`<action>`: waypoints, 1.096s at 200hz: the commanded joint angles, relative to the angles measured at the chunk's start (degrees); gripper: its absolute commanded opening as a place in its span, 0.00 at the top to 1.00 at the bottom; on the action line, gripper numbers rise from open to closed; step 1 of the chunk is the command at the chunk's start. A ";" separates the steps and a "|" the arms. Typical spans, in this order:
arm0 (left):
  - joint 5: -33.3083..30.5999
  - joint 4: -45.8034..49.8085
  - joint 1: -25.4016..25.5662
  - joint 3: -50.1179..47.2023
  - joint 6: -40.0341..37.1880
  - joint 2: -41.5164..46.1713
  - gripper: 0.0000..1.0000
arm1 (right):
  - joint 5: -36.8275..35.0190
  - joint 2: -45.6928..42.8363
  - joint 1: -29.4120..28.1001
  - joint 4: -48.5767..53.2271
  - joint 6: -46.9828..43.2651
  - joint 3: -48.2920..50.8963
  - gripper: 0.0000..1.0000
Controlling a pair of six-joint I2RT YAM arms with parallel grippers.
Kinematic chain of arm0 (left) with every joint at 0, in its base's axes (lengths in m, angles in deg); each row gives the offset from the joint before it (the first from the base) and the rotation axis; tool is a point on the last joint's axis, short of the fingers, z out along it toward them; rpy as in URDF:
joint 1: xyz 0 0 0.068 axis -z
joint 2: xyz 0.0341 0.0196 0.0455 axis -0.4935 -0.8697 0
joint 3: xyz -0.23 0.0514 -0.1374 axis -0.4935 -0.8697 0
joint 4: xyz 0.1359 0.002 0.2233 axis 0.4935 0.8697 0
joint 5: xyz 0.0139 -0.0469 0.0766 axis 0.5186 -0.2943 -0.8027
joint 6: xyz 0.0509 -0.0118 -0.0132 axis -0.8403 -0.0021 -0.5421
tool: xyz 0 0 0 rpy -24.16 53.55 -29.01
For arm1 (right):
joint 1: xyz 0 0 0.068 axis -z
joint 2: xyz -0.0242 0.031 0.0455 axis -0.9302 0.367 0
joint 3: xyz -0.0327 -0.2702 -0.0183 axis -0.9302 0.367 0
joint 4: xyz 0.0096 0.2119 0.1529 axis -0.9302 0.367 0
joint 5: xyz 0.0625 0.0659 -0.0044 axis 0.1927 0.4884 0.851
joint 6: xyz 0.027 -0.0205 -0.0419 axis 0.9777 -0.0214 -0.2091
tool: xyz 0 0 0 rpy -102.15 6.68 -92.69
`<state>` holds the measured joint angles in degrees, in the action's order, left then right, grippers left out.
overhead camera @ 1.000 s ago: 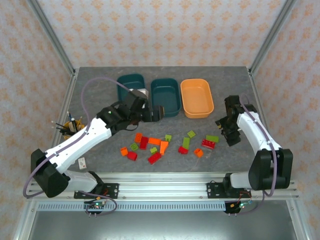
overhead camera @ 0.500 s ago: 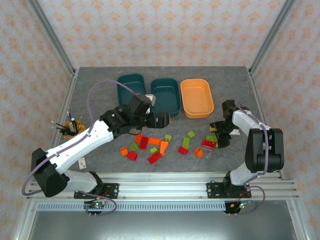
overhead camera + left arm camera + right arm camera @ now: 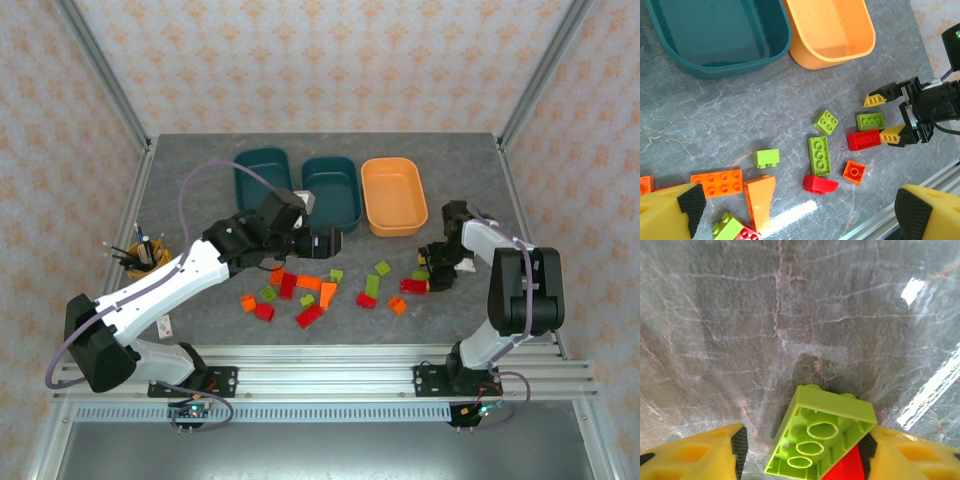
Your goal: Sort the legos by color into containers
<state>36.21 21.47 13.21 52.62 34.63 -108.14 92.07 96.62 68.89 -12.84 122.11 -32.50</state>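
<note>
On veined tabletop (image 3: 730, 117), studded plastic bricks (image 3: 819, 155)

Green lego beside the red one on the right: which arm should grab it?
Right arm. The right gripper straddles the green lego, while the left gripper hovers away by the teal tub.

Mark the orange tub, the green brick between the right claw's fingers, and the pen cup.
orange tub (image 3: 393, 196): top view, bare floor.
green brick (image 3: 820, 437): right wrist view, middle of its broad face.
pen cup (image 3: 149, 260): top view, yellow wall.
</note>
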 commanded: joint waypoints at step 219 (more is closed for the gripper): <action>3.30 -0.90 -5.03 11.41 5.93 -4.43 0.00 | -17.99 1.23 -11.54 10.06 -16.43 -30.26 0.66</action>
<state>37.94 20.35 11.16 60.60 37.71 -110.74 77.52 93.94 60.48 -5.67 112.64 -57.59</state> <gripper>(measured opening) 0.998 0.343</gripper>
